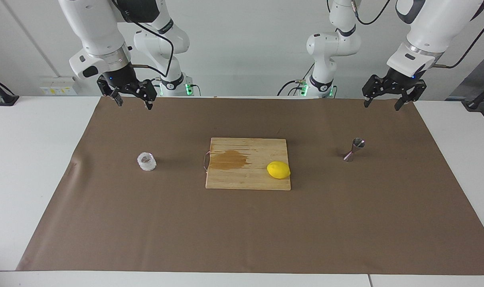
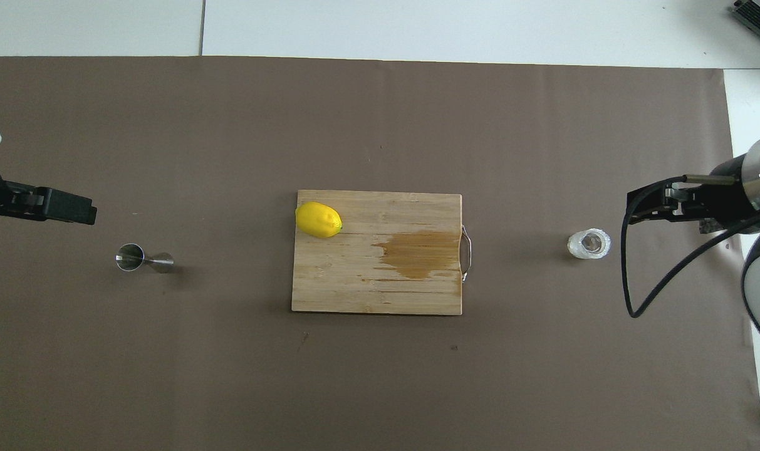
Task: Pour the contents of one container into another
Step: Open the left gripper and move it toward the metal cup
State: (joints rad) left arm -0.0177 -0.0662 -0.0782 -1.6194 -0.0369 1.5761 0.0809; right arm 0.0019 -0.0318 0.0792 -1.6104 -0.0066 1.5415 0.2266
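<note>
White table under brown paper sheet, with wooden board, glass cup, jigger.

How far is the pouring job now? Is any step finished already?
Nothing looks done yet. The glass stands on the brown mat toward the right arm's end, the jigger upright toward the left arm's end, with the board and lemon between them. Nothing is in hand: the right end effector and left end effector both hang open and empty above the mat's edge by the robots. Grasping, carrying and pouring all remain.
</note>
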